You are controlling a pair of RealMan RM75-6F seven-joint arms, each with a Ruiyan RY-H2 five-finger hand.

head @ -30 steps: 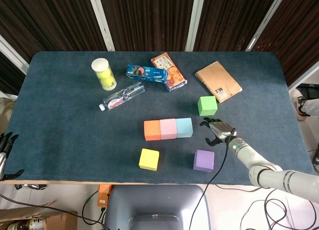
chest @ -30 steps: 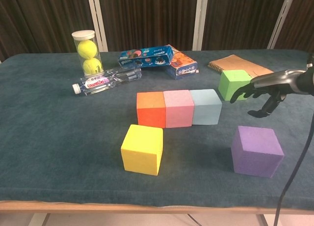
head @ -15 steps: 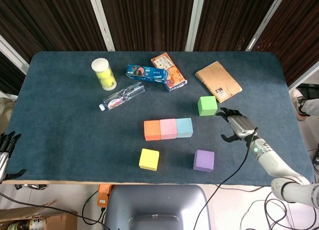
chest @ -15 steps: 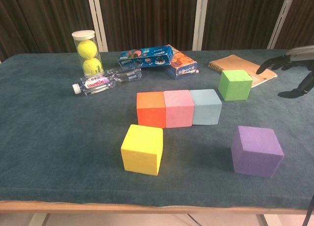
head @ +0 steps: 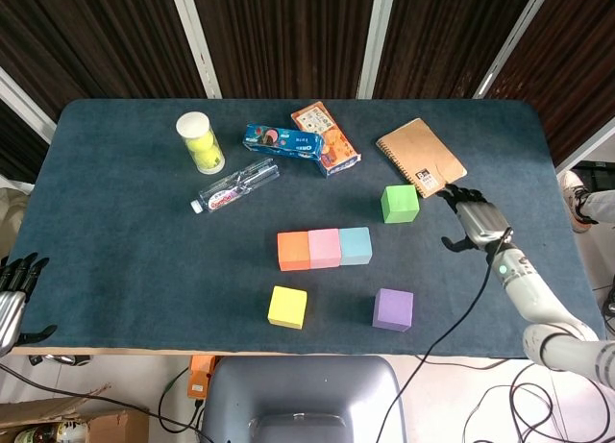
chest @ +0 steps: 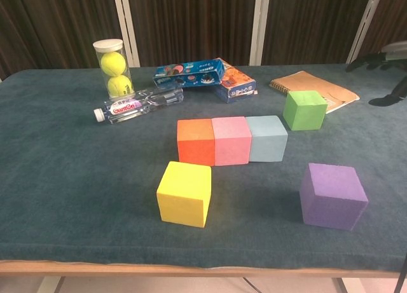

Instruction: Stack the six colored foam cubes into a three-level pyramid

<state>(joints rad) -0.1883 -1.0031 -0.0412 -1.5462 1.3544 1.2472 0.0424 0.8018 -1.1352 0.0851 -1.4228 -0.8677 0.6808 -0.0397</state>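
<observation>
An orange cube point(head: 292, 250), a pink cube point(head: 324, 248) and a light blue cube point(head: 356, 245) stand touching in a row mid-table. The yellow cube point(head: 287, 307) and the purple cube point(head: 393, 309) sit nearer the front edge. The green cube point(head: 399, 203) stands apart behind the row's right end. My right hand point(head: 476, 222) hovers open to the right of the green cube, fingers spread, holding nothing; the chest view shows only its fingertips point(chest: 388, 58) at the right border. My left hand point(head: 12, 294) hangs off the table's left front corner, fingers apart and empty.
At the back lie a tennis ball tube point(head: 200, 142), a water bottle point(head: 235, 185), a blue box point(head: 282, 140), an orange snack box point(head: 325, 136) and a brown notebook point(head: 421, 158). A black cable point(head: 459, 318) trails from my right arm.
My right hand has moved away from the blue cube's right side, back and to the right, now level with the green cube. The cubes have not moved.
</observation>
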